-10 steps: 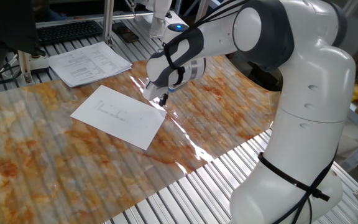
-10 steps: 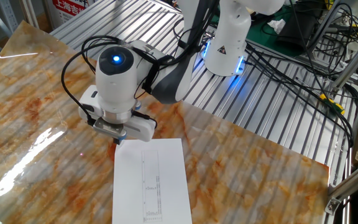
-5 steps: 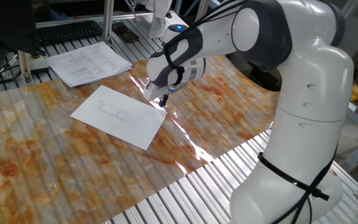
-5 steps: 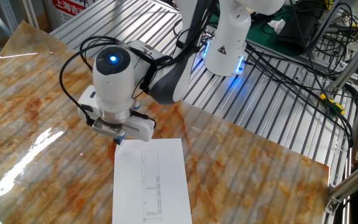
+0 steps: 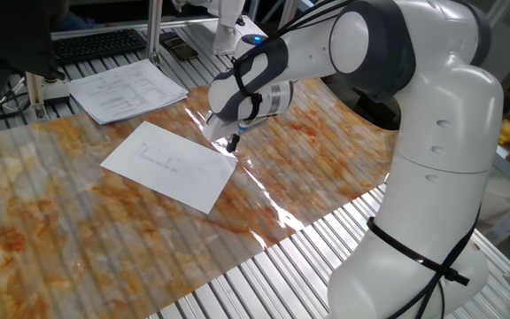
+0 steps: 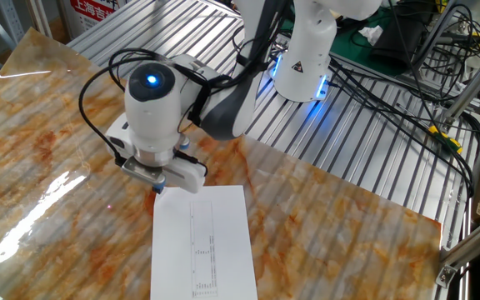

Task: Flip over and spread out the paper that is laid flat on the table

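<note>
The paper [image 5: 170,165] lies flat on the orange-and-grey marbled table [image 5: 69,230], with faint lines of print facing up. In the other fixed view the paper [image 6: 202,243] runs to the bottom edge of the frame. My gripper [image 5: 232,143] points straight down at the sheet's right corner, its dark fingertips close together just above or on the paper's edge. In the other fixed view the gripper [image 6: 158,189] shows only as a small dark tip under the middle of the white hand, at the sheet's top left corner. Nothing is lifted.
A stack of printed pages [image 5: 127,89] lies at the back left, partly on the metal slats, with a keyboard [image 5: 96,43] behind it. The robot base [image 6: 307,50] and several cables [image 6: 407,92] sit on the bare slats beyond the marbled sheet.
The hand has stayed in place by the paper's corner. The paper has not moved.
</note>
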You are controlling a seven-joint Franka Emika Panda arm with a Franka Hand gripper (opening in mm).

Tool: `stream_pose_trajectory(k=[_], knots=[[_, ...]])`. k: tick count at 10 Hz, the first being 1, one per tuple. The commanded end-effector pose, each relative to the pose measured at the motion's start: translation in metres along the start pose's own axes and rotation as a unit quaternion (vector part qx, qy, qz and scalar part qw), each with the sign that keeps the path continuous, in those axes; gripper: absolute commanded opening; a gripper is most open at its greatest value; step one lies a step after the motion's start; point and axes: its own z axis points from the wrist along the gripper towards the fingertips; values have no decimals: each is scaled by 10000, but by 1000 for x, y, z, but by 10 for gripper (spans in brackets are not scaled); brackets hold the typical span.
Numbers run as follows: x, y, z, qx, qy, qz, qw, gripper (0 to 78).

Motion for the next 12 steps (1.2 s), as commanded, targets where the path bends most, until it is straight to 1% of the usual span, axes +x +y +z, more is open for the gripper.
stream_pose_trajectory(k=[1,2,5,7,10,11,12], knots=[[-1,-1,-1,58,41,32,10000,11],[0,-2,1,37,33,-94,9999,11],[8,-12,8,24,33,-227,9997,11],[13,-11,11,17,27,-137,9999,11],[17,-10,12,10,32,-112,9999,11],[18,-9,13,-12,55,-116,9999,11],[22,-8,15,-82,51,-93,9999,11]])
